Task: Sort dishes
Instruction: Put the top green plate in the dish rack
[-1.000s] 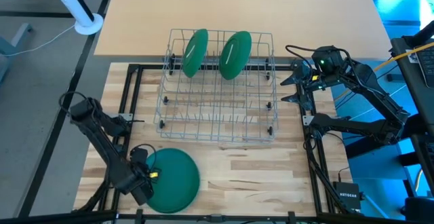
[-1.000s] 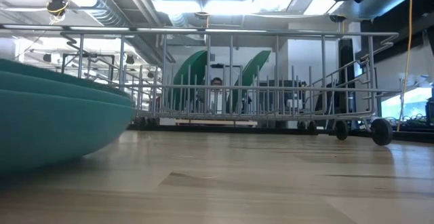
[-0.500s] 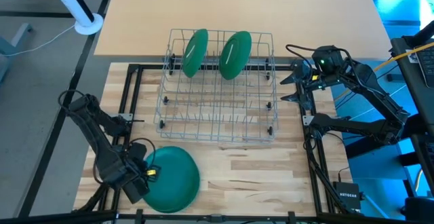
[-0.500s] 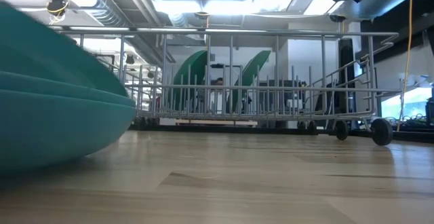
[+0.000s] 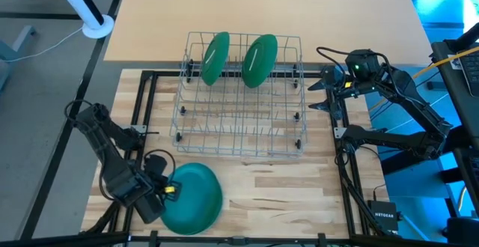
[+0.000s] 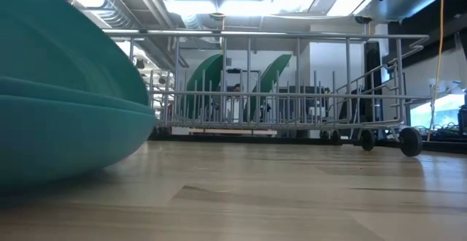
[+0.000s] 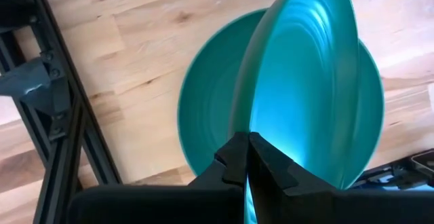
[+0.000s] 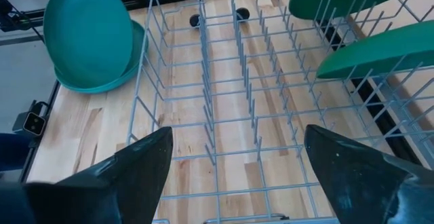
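Plates sit in two places, as you can see: two dark green ones (image 5: 215, 56) (image 5: 260, 60) stand on edge in the far row of the wire rack (image 5: 239, 127), and a teal stack (image 5: 196, 206) lies near the table's (image 5: 299, 194) front left corner. Your left gripper (image 5: 166, 190) is pinched on the rim of the top plate (image 7: 305, 81), tilting it up off the stack. Your right gripper (image 5: 320, 96) hangs spread wide just beside the rack's right side, holding nothing.
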Robot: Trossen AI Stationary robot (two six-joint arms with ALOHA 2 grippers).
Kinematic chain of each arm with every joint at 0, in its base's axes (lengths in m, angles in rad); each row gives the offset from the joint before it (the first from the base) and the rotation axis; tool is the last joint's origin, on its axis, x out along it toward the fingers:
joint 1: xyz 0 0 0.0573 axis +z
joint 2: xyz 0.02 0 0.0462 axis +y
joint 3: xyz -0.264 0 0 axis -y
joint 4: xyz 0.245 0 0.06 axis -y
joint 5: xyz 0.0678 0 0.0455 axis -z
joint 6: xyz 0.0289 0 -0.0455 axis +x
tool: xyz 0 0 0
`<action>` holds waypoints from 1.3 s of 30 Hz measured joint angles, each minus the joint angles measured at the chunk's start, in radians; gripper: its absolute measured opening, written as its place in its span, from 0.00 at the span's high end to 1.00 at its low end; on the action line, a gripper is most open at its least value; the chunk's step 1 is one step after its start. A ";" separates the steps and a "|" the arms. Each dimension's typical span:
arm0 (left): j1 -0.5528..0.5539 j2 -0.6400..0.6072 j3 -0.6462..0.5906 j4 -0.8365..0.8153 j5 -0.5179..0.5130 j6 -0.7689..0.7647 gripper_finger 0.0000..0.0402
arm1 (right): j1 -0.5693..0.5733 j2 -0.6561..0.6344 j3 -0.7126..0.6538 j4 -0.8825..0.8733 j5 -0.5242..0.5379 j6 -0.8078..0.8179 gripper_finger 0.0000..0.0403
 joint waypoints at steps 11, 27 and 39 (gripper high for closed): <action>0.046 0.000 0.000 0.000 0.000 0.073 1.00 | 0.001 0.000 0.000 0.107 -0.082 0.002 0.16; -0.004 0.062 -0.001 0.055 0.047 0.147 0.99 | 0.001 0.000 0.000 0.000 -0.076 -0.064 0.16; -0.064 0.241 -0.002 0.126 0.208 -0.049 0.63 | 0.001 0.000 0.000 -0.092 -0.033 -0.124 0.16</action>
